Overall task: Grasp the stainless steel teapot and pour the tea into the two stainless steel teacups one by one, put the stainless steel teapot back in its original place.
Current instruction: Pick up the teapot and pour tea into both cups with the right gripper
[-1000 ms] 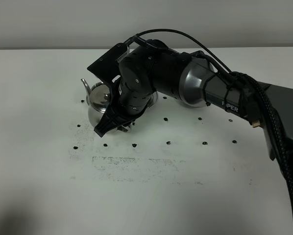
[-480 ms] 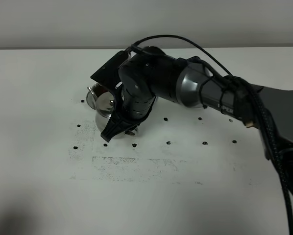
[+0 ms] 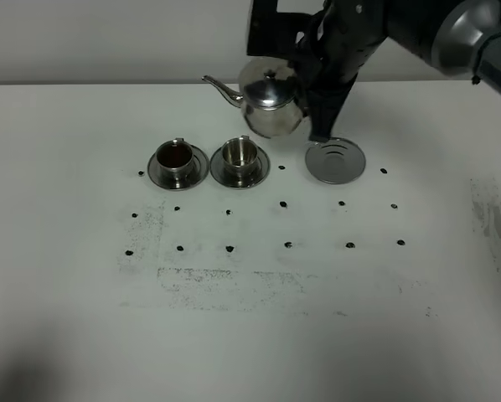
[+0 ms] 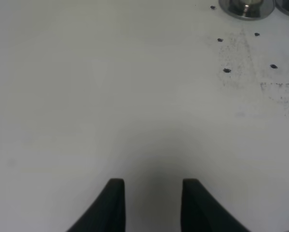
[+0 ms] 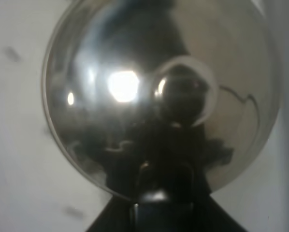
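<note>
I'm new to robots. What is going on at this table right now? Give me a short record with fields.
teapot: shiny stainless steel teapot with knobbed lid, roughly upright
grip: right gripper shut on the teapot, opposite its spout
stand: flat round steel disc, nothing on it
far cup: steel teacup farther from the disc, on its saucer, dark liquid inside
near cup: steel teacup nearer the disc, on its saucer, contents unclear
other arm: left gripper holding nothing, above bare white table
</note>
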